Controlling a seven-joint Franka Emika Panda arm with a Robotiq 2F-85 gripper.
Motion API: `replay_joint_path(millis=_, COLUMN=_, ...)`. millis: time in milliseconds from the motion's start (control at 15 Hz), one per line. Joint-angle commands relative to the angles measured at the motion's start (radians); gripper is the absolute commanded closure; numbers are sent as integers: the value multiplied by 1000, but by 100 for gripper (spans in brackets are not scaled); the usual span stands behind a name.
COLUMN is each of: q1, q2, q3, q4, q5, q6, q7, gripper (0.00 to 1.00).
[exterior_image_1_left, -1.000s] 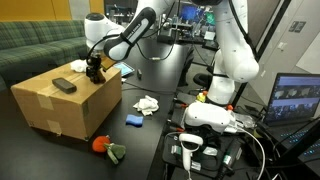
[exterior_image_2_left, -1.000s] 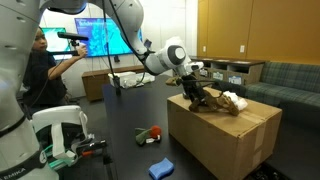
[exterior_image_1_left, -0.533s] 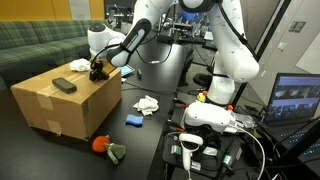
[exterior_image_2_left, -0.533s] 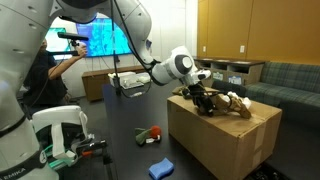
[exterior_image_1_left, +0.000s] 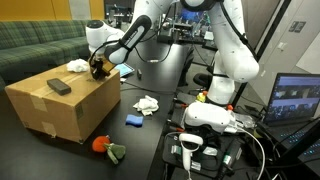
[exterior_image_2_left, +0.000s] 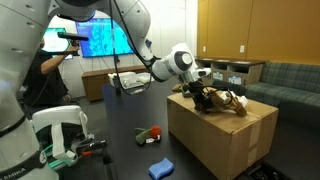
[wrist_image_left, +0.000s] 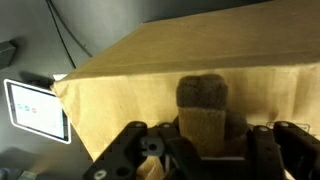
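Observation:
A large cardboard box (exterior_image_1_left: 60, 112) (exterior_image_2_left: 222, 142) stands on the dark table. My gripper (exterior_image_1_left: 97, 68) (exterior_image_2_left: 205, 98) (wrist_image_left: 203, 140) is down on the box top near its edge. In the wrist view its fingers stand on either side of a brown, fuzzy soft object (wrist_image_left: 203, 105) and press against it. Next to it on the box top lies a white-and-tan soft item (exterior_image_1_left: 77, 66) (exterior_image_2_left: 232, 100). A black object (exterior_image_1_left: 60, 87) lies further along the box top.
On the table beside the box lie a white cloth (exterior_image_1_left: 147, 103), a blue block (exterior_image_1_left: 133, 119) (exterior_image_2_left: 161, 169) and a red-and-green toy (exterior_image_1_left: 105, 146) (exterior_image_2_left: 150, 134). A person (exterior_image_2_left: 40, 70) stands behind, near a screen (exterior_image_2_left: 105, 35). A sofa (exterior_image_1_left: 40, 45) stands beyond the box.
The jaws have closed from wide open onto the brown soft object. The arm has leaned lower over the box, and the box has shifted slightly.

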Motion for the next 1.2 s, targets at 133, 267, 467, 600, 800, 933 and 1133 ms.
replay_joint_path(millis=133, q1=0, q2=-106, q3=46, q4=-102, q5=25, q6=-60, q7=-57, gripper=89)
replay_joint_path(millis=267, q1=-1, q2=-148, q3=50, q4=-148, q5=11, q6=-69, q7=-51, gripper=89)
replay_joint_path(millis=467, q1=-9, q2=-261, q3=41, q4=-274, q5=-22, q6=-67, q7=-41, gripper=89)
replay_joint_path(millis=600, q1=-23, q2=-365, q3=41, q4=-385, q5=-47, q6=-79, q7=-39, gripper=89)
replay_joint_path(millis=800, q1=-77, q2=-503, q3=60, q4=-532, q5=-62, q6=-130, q7=-63, gripper=89)
replay_joint_path(millis=933, q1=-128, q2=-600, q3=74, q4=-633, q5=-64, q6=-165, q7=-95, gripper=89)
replay_joint_path(millis=1133, q1=-208, q2=-699, q3=94, q4=-752, q5=-65, q6=-195, q7=-138, gripper=89)
